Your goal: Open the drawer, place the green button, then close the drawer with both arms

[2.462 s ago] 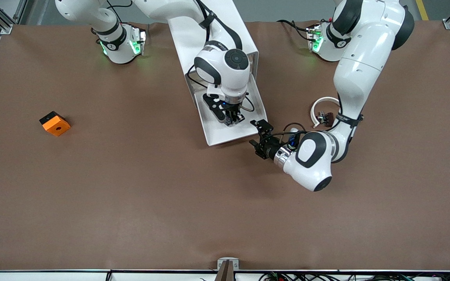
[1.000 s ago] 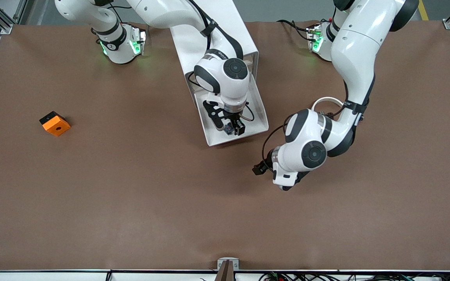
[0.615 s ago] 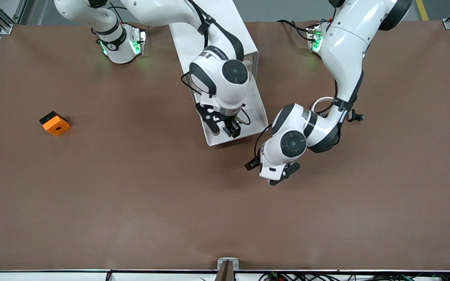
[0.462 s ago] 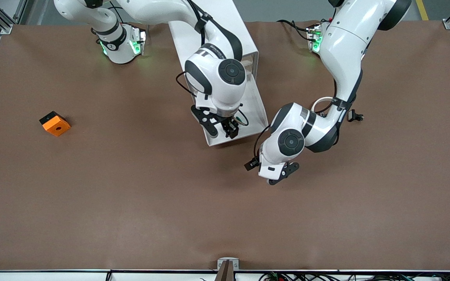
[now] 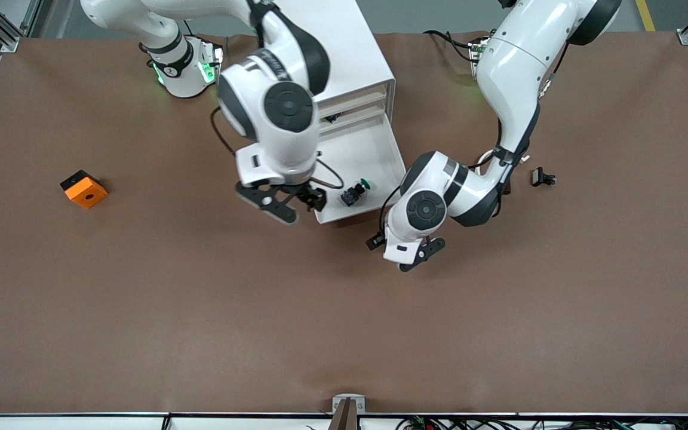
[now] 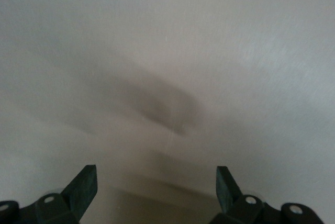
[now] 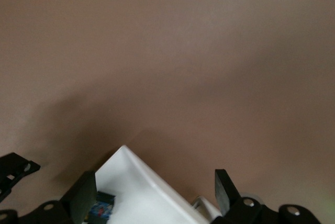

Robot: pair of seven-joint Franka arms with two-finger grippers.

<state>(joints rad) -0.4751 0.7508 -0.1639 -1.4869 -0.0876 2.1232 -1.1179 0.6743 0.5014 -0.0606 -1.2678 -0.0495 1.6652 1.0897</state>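
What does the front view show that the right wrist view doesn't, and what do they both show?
Only the front view shows the button's green cap, the cabinet, the orange block, the left claw over the brown table, and a small black piece. Only the right wrist view shows the right claw's open fingertips close up. Both show the open drawer with the button in it.

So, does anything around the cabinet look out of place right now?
Nothing broken or spilled. The button lies tipped on its side in the open drawer. Both claws, right and left, are open and empty.
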